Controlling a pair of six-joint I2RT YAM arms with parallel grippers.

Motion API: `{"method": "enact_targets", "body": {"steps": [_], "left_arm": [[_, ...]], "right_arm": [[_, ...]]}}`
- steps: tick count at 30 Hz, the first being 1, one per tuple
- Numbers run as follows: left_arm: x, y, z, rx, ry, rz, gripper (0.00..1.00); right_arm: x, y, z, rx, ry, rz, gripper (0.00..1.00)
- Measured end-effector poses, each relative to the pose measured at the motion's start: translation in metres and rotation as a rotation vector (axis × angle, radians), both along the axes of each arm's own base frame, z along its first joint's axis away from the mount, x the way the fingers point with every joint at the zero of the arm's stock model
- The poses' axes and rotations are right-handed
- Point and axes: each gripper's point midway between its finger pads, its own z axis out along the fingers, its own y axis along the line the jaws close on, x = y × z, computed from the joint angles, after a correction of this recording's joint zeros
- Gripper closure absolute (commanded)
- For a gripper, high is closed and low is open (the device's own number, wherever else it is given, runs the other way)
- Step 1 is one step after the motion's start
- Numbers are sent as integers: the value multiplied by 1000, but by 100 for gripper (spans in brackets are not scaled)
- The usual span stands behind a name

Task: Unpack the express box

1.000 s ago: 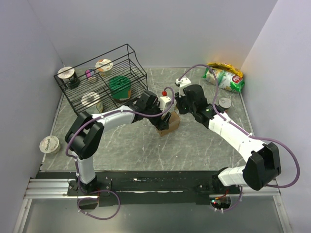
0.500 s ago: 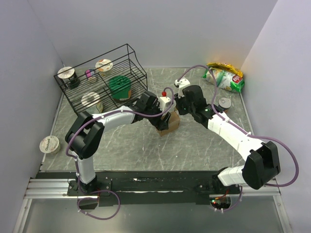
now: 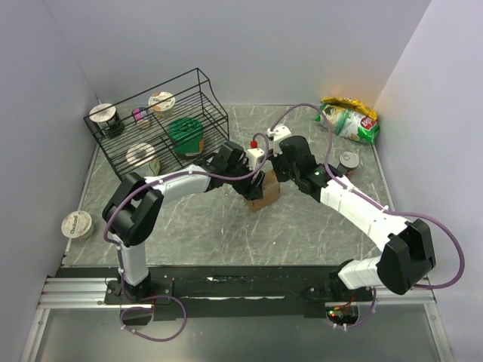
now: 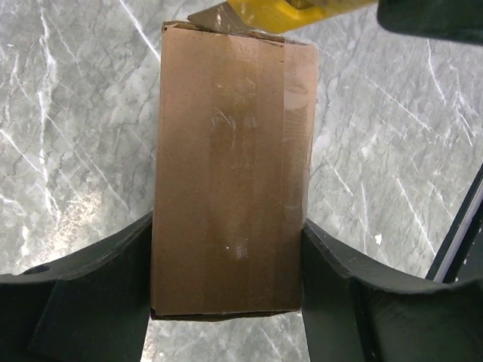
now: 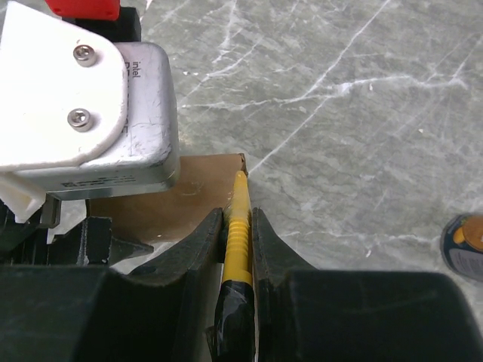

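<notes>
Left wrist: left gripper (image 4: 228, 253) clamps box (image 4: 230, 173); right gripper (image 5: 238, 216) pinches knife (image 5: 240, 188) at its corner. Risk: knife skids off tape (image 4: 296, 113).

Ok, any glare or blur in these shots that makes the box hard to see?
Left wrist view: the tape on the box throws a pale sheen, but edges are sharp. Right wrist view: the right tool, closed on a yellow cutter, is dark with little detail; the marble table is crisp. Top view: even light, soft shadows, box mostly hidden.
</notes>
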Motion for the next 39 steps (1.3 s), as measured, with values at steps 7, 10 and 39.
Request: {"method": "enact_targets", "body": {"steps": [7, 10, 39], "left_arm": [[0, -5, -1, 7, -16, 15, 54], [1, -6, -1, 8, -14, 23, 56], [22, 22, 41, -16, -3, -47, 4]], "right_arm": [[-7, -7, 1, -29, 12, -1, 100], [-17, -14, 2, -43, 30, 0, 100], [-24, -87, -13, -351, -437, 240, 100]]}}
